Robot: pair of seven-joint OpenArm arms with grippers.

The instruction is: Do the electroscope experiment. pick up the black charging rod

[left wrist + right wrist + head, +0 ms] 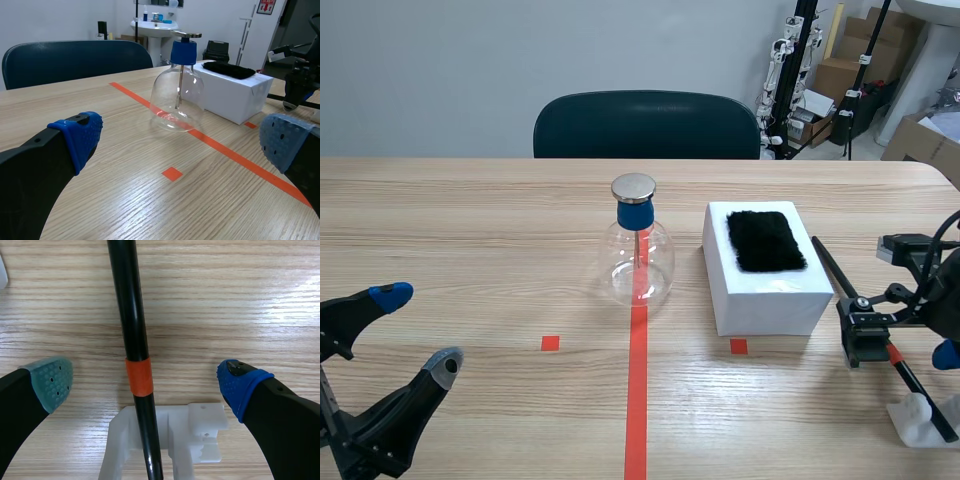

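Both claws stand apart, gripping nothing. The right claw straddles the black charging rod, a pad either side near its orange band, apparently lined up to close. The white stand props one rod end off the table, likely to ease gripping. The left claw sits well apart.

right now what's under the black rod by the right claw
A white plastic stand holds the black rod at its near end, with wooden table beneath the rest. The rod covers the stand's slot, so how it seats is hidden. The right claw straddles it, open.
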